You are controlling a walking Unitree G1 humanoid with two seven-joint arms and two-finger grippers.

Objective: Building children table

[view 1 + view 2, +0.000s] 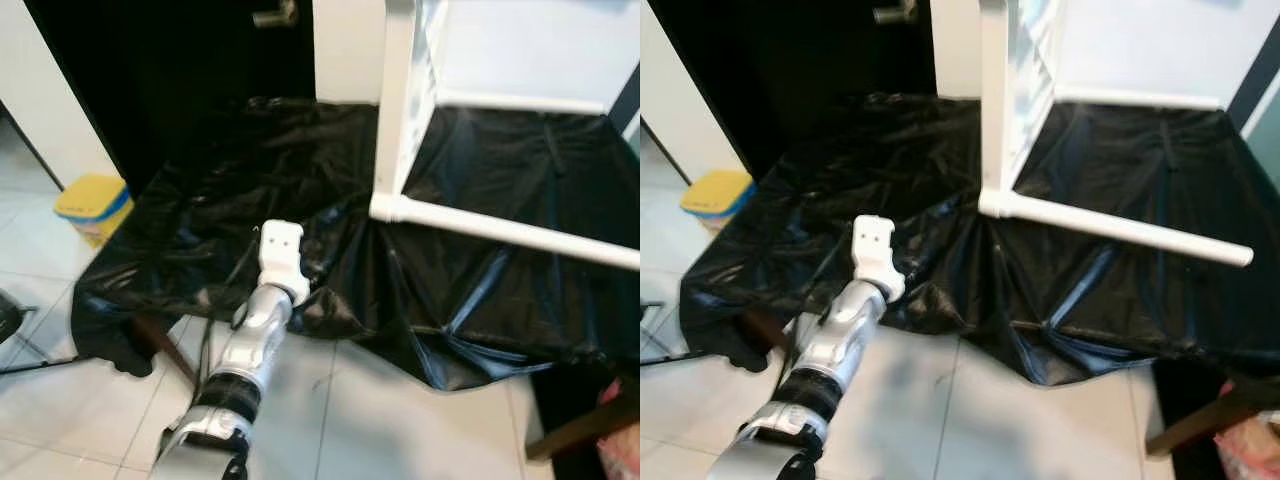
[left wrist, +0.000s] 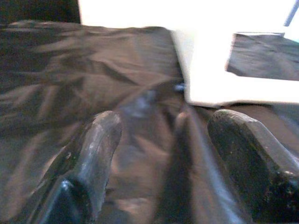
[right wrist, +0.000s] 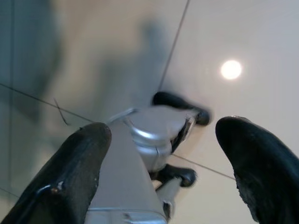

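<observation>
White table frame on a black sheet, left arm reaching toward it

A crumpled black plastic sheet (image 1: 330,200) covers a table on the tiled floor (image 1: 380,420), and a white table frame (image 1: 405,120) lies tipped on it, one leg (image 1: 500,232) running along the sheet toward the right edge of the picture. The silver left arm (image 1: 250,350) stretches forward from the lower edge, its white wrist block (image 1: 281,255) over the near edge of the sheet, apart from the frame's corner. A yellow box with a blue band (image 1: 95,205) sits on the tiles at the left, beside the sheet. A dark door with a handle (image 1: 275,15) stands behind. A brown wooden piece (image 1: 580,430) shows at lower right.
</observation>
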